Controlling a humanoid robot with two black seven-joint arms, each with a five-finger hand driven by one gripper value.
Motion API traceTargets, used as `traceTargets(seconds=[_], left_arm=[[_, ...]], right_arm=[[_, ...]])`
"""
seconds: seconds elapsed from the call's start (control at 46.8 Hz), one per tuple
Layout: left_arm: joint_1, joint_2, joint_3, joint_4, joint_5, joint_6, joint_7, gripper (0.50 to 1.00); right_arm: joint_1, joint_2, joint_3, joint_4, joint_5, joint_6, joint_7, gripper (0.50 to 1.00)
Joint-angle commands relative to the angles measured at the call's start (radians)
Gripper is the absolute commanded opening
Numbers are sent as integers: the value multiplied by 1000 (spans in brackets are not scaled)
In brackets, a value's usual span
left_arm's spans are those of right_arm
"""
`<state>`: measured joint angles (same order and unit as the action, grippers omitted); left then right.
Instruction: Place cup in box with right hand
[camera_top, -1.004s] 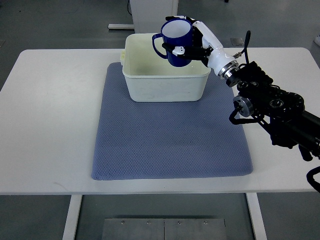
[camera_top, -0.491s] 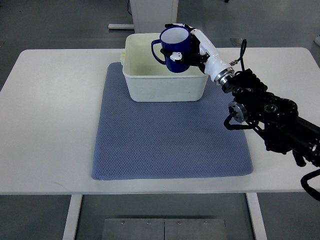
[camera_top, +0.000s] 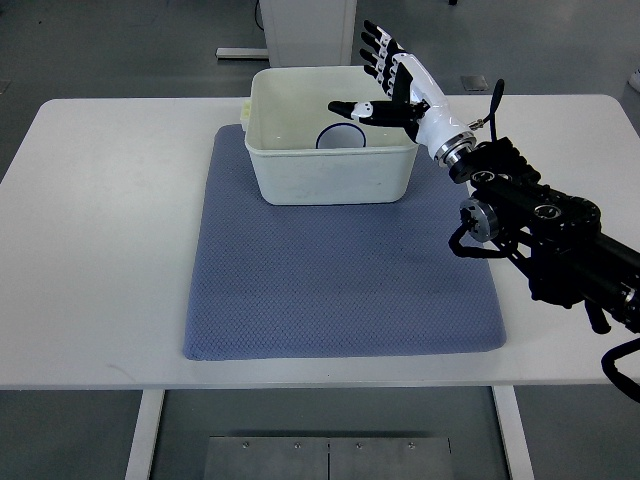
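Note:
The blue cup (camera_top: 341, 137) with a white inside stands upright inside the cream plastic box (camera_top: 330, 178), toward its right half; the box's near wall hides its lower part. My right hand (camera_top: 378, 82) hovers over the box's right rim, just above the cup, with fingers spread and nothing in it. Its black arm (camera_top: 545, 230) comes in from the right edge. The left arm does not show.
The box rests at the far end of a blue-grey mat (camera_top: 340, 280) on a white table (camera_top: 100, 250). A white post (camera_top: 305, 25) stands behind the table on the grey floor.
The right hand lowered the cup into the box, let it go and spread its fingers. The cup now sits in the box instead of hanging above its rim.

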<state>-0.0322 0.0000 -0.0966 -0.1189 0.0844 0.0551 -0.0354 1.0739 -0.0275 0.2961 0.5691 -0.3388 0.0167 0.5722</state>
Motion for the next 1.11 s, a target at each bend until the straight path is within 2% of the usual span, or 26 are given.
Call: traceTargets(seconds=[0.0, 0.256, 0.598, 0.833, 1.089], left_arm=[[0, 0, 0, 1, 0, 0, -1, 1000], [0, 0, 0, 1, 0, 0, 0, 1000], [0, 0, 0, -1, 0, 0, 0, 1000], [0, 0, 0, 1, 0, 0, 0, 1000], [0, 0, 0, 1, 0, 0, 0, 1000]], right_arm=[[-2, 0, 0, 0, 0, 0, 0, 993], [11, -28, 5, 5, 1, 0, 0, 993], [-3, -218, 78, 55, 3, 14, -2, 995], [-101, -362, 119, 215, 24, 16, -2, 995], [-238, -354, 219, 227, 24, 16, -3, 998]])
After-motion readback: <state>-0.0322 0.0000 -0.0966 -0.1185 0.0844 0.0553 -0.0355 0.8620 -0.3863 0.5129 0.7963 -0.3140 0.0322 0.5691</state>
